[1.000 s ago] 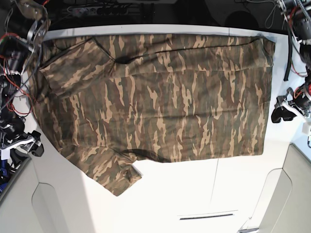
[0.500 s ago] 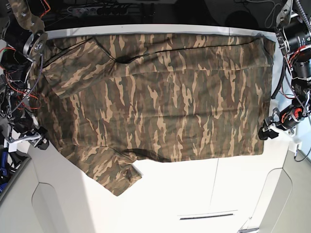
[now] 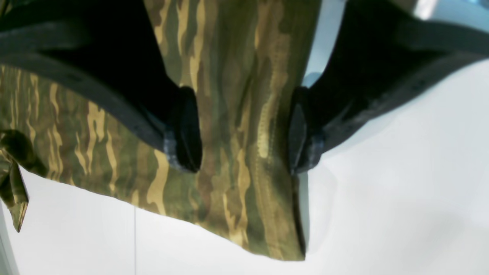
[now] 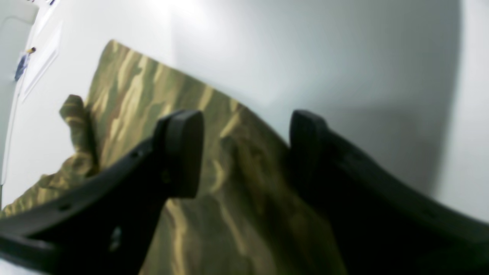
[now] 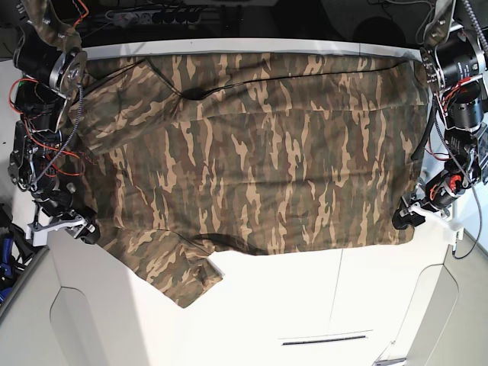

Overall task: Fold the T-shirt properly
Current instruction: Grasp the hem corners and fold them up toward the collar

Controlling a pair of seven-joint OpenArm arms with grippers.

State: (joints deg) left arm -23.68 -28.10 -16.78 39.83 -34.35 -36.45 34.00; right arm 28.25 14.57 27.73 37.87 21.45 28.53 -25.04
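The camouflage T-shirt (image 5: 259, 160) lies spread flat on the white table (image 5: 305, 305), with its collar (image 5: 194, 93) toward the back left and one sleeve (image 5: 171, 271) at the front left. My left gripper (image 5: 404, 218) is open at the shirt's front right hem corner. In the left wrist view its fingers (image 3: 185, 130) stand astride the hem strip (image 3: 244, 172) just above the cloth. My right gripper (image 5: 85, 229) is open at the shirt's left edge. In the right wrist view (image 4: 244, 152) its jaws straddle the cloth (image 4: 153, 95). Neither gripper holds anything.
The table's front edge has curved cut-outs at both corners (image 5: 69, 320) and a thin slot (image 5: 324, 340). A power strip and cables (image 5: 152, 14) lie behind the table. Arm bodies with red wiring stand at the left (image 5: 46, 91) and right (image 5: 457, 84) edges.
Both arms have come inward and down to the shirt. The left gripper moved onto the front right hem corner. The right gripper moved to the shirt's left edge. The shirt has not moved.
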